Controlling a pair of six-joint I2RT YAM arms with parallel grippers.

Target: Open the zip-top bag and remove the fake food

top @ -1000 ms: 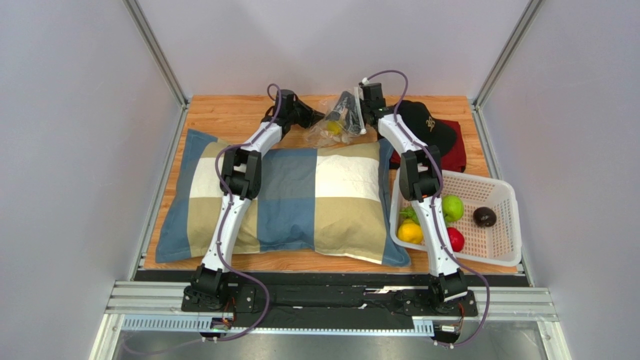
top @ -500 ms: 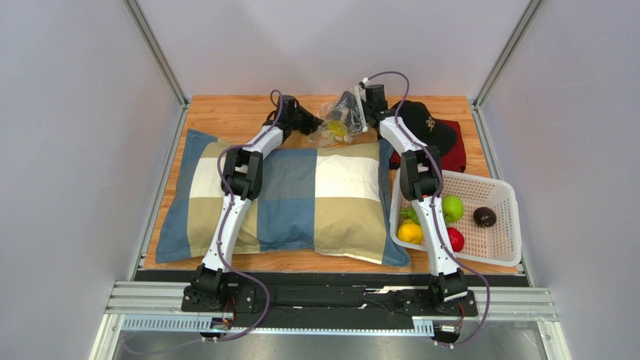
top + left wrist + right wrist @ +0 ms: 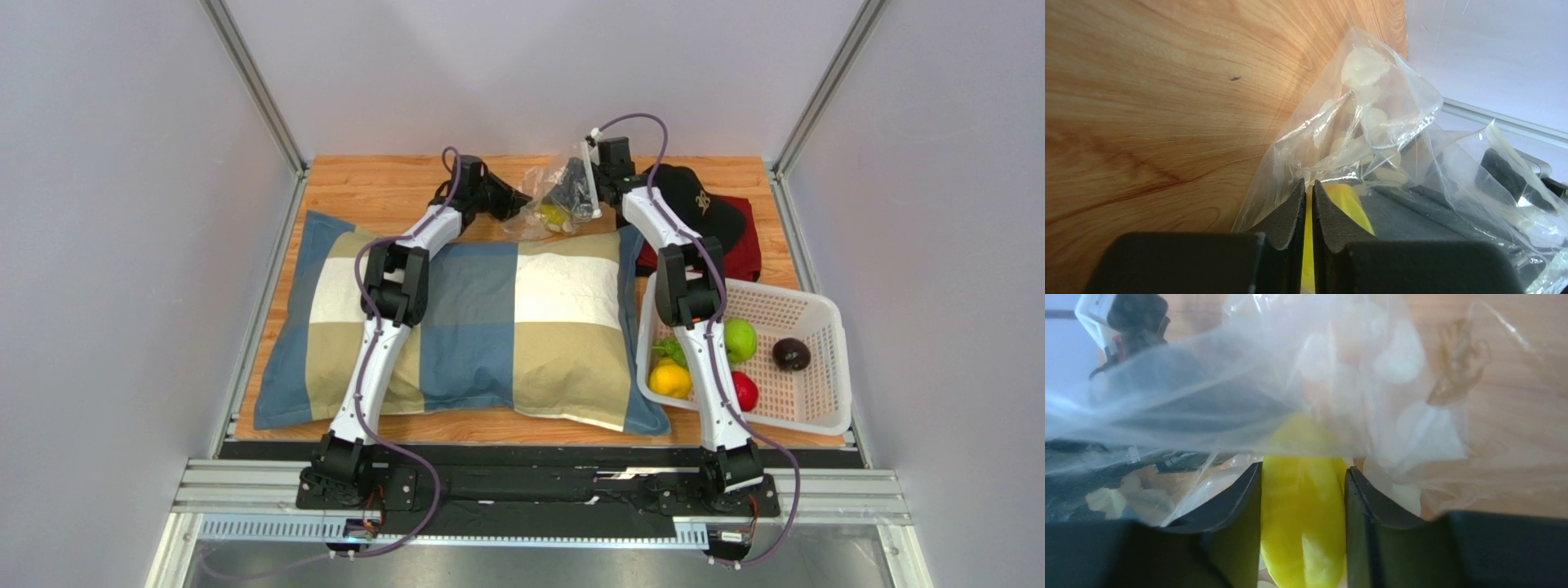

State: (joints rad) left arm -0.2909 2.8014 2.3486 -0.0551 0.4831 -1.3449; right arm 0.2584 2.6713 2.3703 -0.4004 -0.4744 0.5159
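Observation:
The zip-top bag (image 3: 555, 196), clear with white oval dots, hangs between my two grippers above the far edge of the table. My left gripper (image 3: 515, 201) grips it from the left. In the left wrist view its jaws (image 3: 1308, 184) stand almost together, pinching the bag's film (image 3: 1364, 116). My right gripper (image 3: 579, 192) reaches in from the right. In the right wrist view it (image 3: 1303, 468) is shut on a yellow piece of fake food (image 3: 1303, 508) under the film (image 3: 1352, 367). The same yellow piece (image 3: 1349, 202) shows behind the left fingers.
A blue, tan and white checked pillow (image 3: 491, 319) covers the middle of the table. On the right a white perforated basket (image 3: 842, 368) holds green (image 3: 738, 339), dark (image 3: 791, 353), red (image 3: 743, 391) and yellow (image 3: 670, 380) fruits. A black cap (image 3: 699, 202) lies on a red cloth (image 3: 742, 260).
My right gripper's jaws have closed from wide open onto the yellow piece. The bag has hardly moved. My left jaws are still shut.

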